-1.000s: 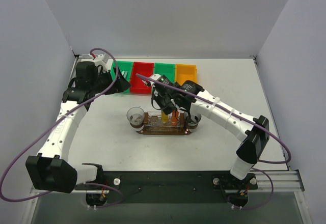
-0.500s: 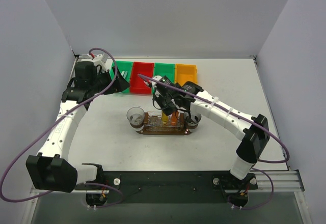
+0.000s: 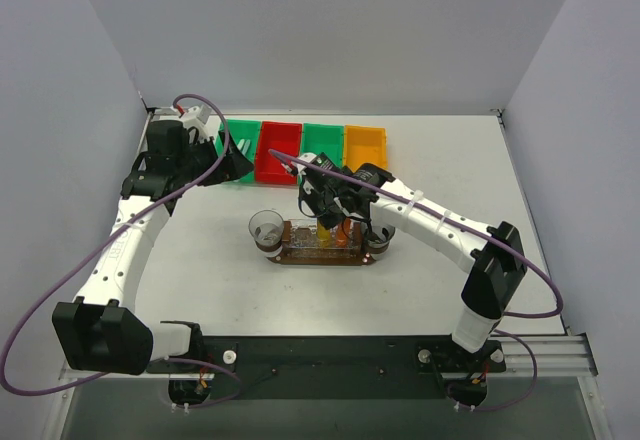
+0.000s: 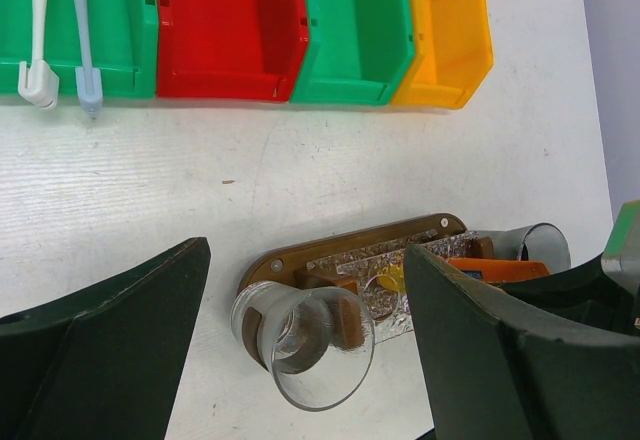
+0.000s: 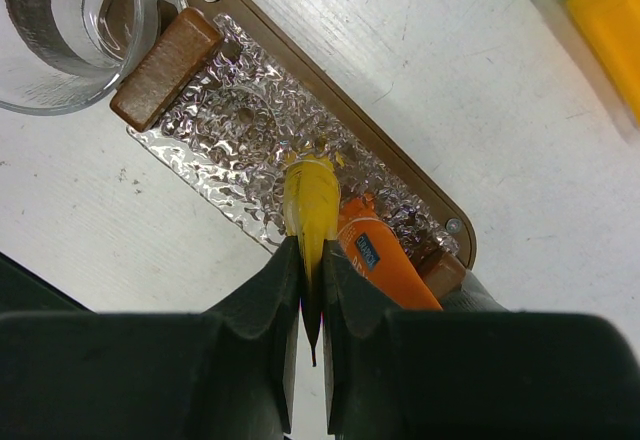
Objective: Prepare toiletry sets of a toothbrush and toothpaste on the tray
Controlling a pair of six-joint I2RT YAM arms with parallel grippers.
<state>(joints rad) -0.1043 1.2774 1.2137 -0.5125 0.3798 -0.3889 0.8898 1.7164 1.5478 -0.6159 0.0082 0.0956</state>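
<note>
Your right gripper [image 5: 310, 260] was clenched on the yellow toothpaste [image 5: 308, 198], with both fingers [image 5: 265, 305] pressed flat against the thin end of the tube. The fat end stuck out ahead of the fingertips, over the crinkled foil lining [image 5: 215, 120] of the tray [image 5: 335, 112]. From the wrist view you could not tell whether the tube touched the foil or hung just above it.

The orange toothpaste [image 5: 382, 260] lay on the tray just beside the gripped tube, on the right-hand side of the fingers. Ahead and to the left of the fingertips, a wooden block [image 5: 165, 55] sat at the end of the foil, and a glass cup [image 5: 75, 15] stood just past it.

Your left gripper [image 3: 228, 165] was released, and its two dark fingers [image 4: 120, 345] stood wide apart with nothing between them. They hung above the table [image 4: 150, 180], and the tray and the glass cup showed below, in the gap between them.

Both toothbrushes [image 4: 40, 30] lay side by side in the green bin [image 4: 125, 20], ahead of that gripper and off to its left, well apart from the fingers. Their heads pointed back toward the gripper and rested at the bin's near wall. The red bin [image 4: 225, 30] next to it sat straight ahead of the gripper.
</note>
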